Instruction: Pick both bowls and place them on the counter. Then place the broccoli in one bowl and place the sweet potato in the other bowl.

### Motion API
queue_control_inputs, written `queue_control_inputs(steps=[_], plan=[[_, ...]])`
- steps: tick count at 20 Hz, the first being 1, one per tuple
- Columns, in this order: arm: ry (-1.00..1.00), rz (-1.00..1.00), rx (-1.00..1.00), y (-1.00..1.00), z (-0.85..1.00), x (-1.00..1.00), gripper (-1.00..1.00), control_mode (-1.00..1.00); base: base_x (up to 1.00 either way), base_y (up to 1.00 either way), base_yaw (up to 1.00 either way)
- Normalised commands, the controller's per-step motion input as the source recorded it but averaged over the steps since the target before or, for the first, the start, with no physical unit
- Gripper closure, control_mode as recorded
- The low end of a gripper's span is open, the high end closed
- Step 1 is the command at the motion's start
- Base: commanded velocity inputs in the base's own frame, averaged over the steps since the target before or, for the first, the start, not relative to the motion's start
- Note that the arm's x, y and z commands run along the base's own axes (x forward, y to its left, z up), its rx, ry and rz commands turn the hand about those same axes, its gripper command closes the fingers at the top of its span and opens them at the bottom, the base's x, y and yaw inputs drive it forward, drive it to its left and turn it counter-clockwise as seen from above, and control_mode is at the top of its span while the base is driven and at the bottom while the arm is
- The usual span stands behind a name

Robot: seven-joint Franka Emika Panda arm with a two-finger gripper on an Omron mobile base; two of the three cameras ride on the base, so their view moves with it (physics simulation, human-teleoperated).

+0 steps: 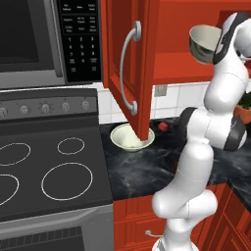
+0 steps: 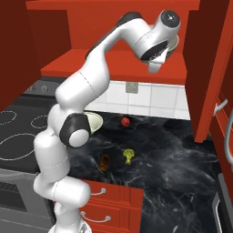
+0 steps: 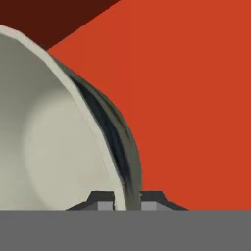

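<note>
Gripper [image 3: 127, 203] clamped on rim of deeper grey-mottled bowl [image 1: 203, 43] up inside red cabinet [image 2: 113, 63]; shallower whitish bowl [image 1: 128, 138] on black counter [image 2: 173, 150]

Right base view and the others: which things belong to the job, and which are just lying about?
Job:
- deeper bowl, rim between the shut jaws, up in the cabinet
- shallower bowl on the counter
- broccoli
- sweet potato

Lying about:
- small red item
- stovetop
- microwave

Both base views look forward and down from behind the arm, left and right, sharing the black counter [image 1: 147, 164] and the shallower bowl [image 1: 131, 138]. The hand view sits close against the deeper bowl [image 3: 59, 142], facing red cabinet [image 3: 196, 98].
</note>
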Motion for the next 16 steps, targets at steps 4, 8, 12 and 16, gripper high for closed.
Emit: queue_control_inputs(steps=[4,8,12,16], plan=[[0.0,0.09,0.03,0.16,-0.09,-0.5,1.0,-1.0,0.0,0.0,0.0],[-0.1,0.09,0.07,0.1,0.0,-0.81,1.0,-1.0,0.0,0.0,0.0],[-0.08,0.08,0.03,0.31,0.0,-0.76,1.0,-1.0,0.0,0.0,0.0],[-0.05,0.09,0.0,0.45,0.0,-0.68,1.0,-1.0,0.0,0.0,0.0]])
